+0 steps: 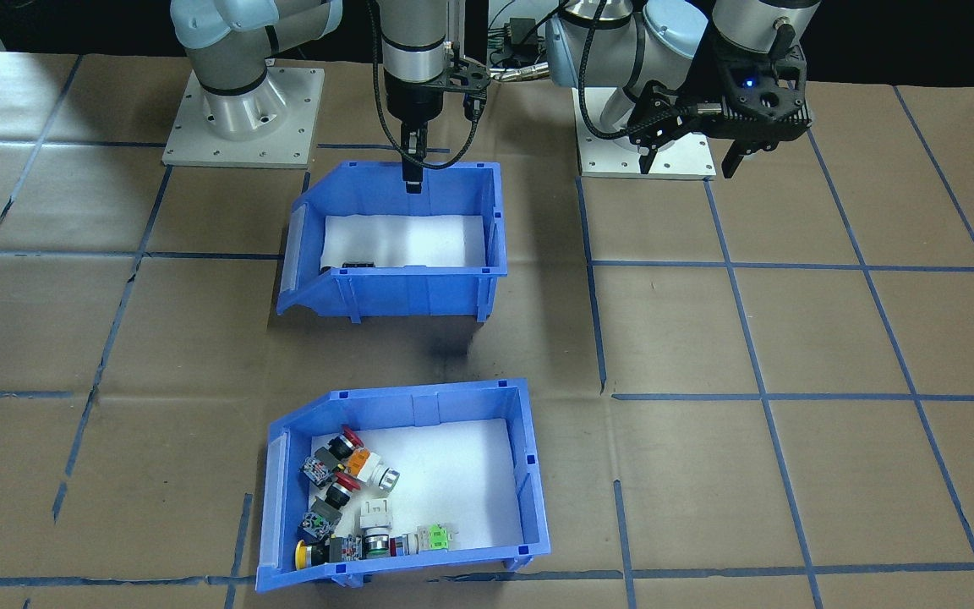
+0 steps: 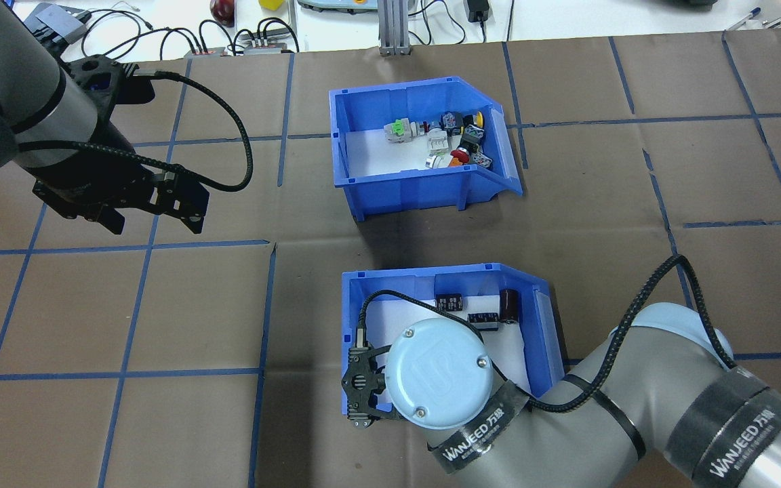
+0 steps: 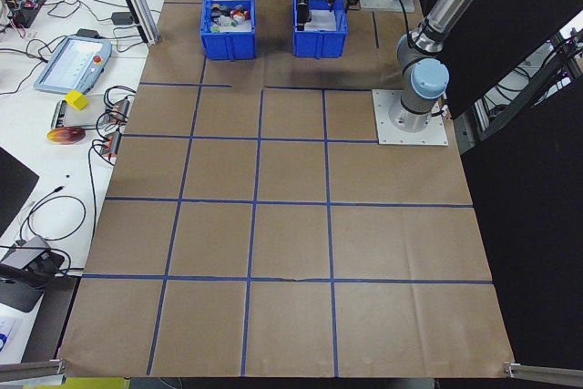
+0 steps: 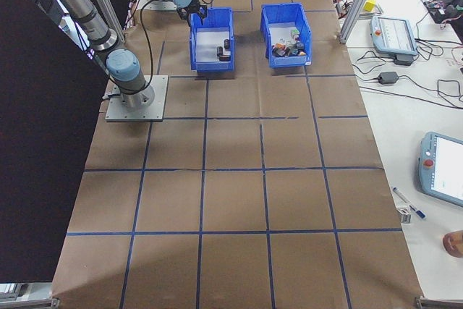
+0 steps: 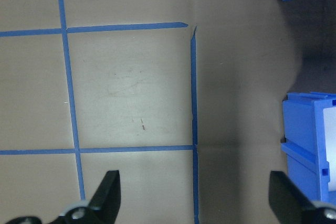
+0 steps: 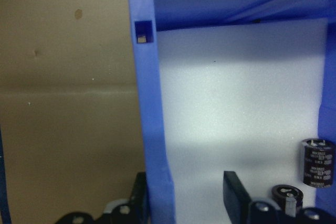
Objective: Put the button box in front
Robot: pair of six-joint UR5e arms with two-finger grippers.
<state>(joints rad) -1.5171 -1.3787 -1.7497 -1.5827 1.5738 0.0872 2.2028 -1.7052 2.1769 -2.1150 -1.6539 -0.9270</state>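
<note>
The button box (image 1: 428,406) is a blue bin with a white foam floor and colourful push-buttons (image 1: 343,499) piled at its sloped end. It stands on the table's far side from me, seen also in the overhead view (image 2: 411,190). My right gripper (image 6: 186,198) is open and straddles the side wall of the other blue bin (image 6: 152,129), one finger outside and one inside. That bin (image 1: 419,292) sits close to my base. My left gripper (image 5: 194,198) hangs open over bare brown paper, well away from both bins (image 2: 153,222).
Dark cylinders (image 6: 317,161) lie in the near bin (image 2: 352,318). Brown paper with blue tape lines (image 5: 194,103) covers the table. A gap of paper separates the two bins. Cables and devices (image 2: 255,44) line the table's far edge.
</note>
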